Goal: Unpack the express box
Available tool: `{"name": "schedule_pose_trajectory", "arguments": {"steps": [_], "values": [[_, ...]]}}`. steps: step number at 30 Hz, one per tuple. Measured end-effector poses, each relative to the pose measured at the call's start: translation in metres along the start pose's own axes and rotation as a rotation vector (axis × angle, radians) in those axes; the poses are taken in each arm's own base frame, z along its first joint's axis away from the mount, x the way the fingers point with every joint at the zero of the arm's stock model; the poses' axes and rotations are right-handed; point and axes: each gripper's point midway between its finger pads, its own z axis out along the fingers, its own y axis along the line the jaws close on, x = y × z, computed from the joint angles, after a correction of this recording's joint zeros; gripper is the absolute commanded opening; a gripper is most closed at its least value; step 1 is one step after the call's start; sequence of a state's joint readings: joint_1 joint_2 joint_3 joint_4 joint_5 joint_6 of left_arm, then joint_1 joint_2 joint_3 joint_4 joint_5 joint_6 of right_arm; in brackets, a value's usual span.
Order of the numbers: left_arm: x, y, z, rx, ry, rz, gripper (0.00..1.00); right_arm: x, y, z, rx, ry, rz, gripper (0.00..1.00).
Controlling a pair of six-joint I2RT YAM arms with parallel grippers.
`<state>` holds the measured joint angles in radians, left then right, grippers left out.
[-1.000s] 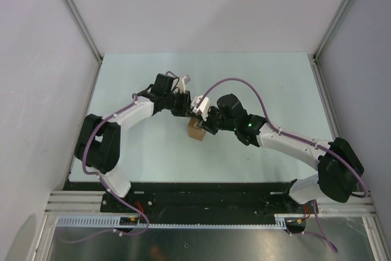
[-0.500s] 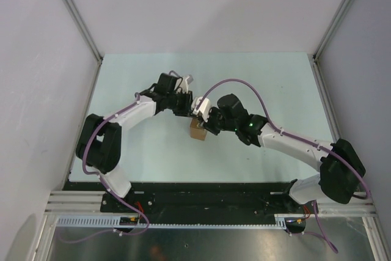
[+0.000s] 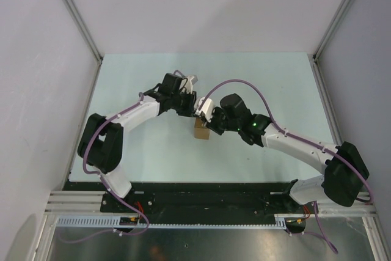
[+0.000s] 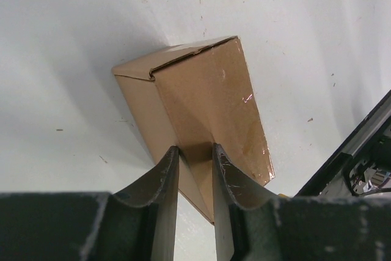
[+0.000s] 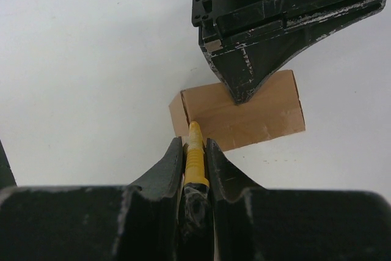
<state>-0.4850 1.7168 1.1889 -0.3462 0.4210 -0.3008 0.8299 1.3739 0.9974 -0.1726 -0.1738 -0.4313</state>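
**Both grippers on the express box (image 3: 202, 131), mid-table (image 3: 275, 84).**

From overhead you get the two arms meeting over the table's middle, with the box only a brown patch under their wrists; finger positions cannot be read there. The left wrist view gives you what the overhead hides: the left gripper (image 4: 195, 162) has its fingers drawn close, pinching an edge of the box (image 4: 204, 105) between them. The right wrist view alone shows the yellow utility knife (image 5: 193, 136), clamped tight in the right gripper (image 5: 194, 150) with its tip touching the top of the box (image 5: 272, 114) at the left corner. That view also shows the left gripper (image 5: 244, 93) coming down onto the box's top face, and the box sitting on the table.
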Motion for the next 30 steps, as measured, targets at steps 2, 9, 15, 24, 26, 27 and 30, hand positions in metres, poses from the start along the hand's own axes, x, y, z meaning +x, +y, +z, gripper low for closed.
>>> {"name": "schedule_pose_trajectory", "arguments": {"steps": [2,9,15,24,26,27,30], "values": [[0.0,-0.0005,0.0003,0.0,0.0,0.006,0.17,0.0001,0.0,-0.0006,0.0,0.001,-0.001,0.0],[-0.0003,-0.0017,0.0017,-0.005,0.0,0.02,0.17,0.0015,-0.0008,-0.0021,0.0,0.006,-0.005,0.0],[-0.0004,-0.0018,0.0017,-0.009,0.002,0.022,0.16,0.0012,-0.0007,-0.0014,-0.004,0.003,-0.001,0.0],[-0.0005,-0.0019,0.002,-0.011,0.004,0.022,0.17,0.0024,-0.0016,-0.0024,-0.009,0.003,0.015,0.0],[-0.0006,-0.0026,0.0024,-0.01,0.005,0.024,0.17,0.0034,-0.0023,-0.0031,-0.009,0.006,0.016,0.0],[-0.0007,-0.0027,0.0027,-0.009,0.005,0.023,0.17,0.0037,-0.0029,-0.0037,-0.009,0.006,0.018,0.0],[-0.0011,-0.0044,0.0042,-0.005,0.005,0.027,0.17,0.0057,-0.0058,-0.008,-0.005,0.013,0.026,0.0]]}}
